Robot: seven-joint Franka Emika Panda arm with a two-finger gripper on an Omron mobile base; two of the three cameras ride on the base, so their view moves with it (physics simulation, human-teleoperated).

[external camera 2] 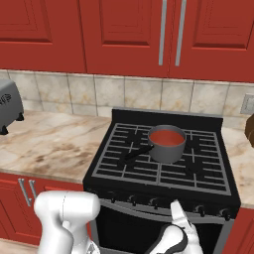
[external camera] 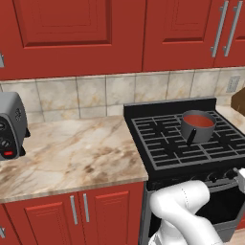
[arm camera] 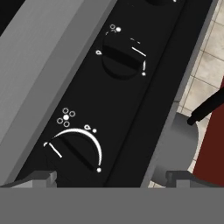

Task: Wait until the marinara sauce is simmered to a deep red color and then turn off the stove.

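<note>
We see the sauce (external camera 2: pixel 166 137), orange-red, in the small grey pan (external camera: pixel 198 128) on the stove (external camera 2: pixel 163 163), toward the back of the grates. Our gripper (arm camera: pixel 109 177) hangs in front of the knob panel, fingers spread wide (nothing between them), the nearest knob (arm camera: pixel 76 148) right ahead of the tips.

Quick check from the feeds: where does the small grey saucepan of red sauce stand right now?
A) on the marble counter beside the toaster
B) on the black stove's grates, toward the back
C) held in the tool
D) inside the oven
B: the small grey saucepan of red sauce stands on the dark grates of the black stove, toward its back panel, dark handle pointing forward-left.
</note>
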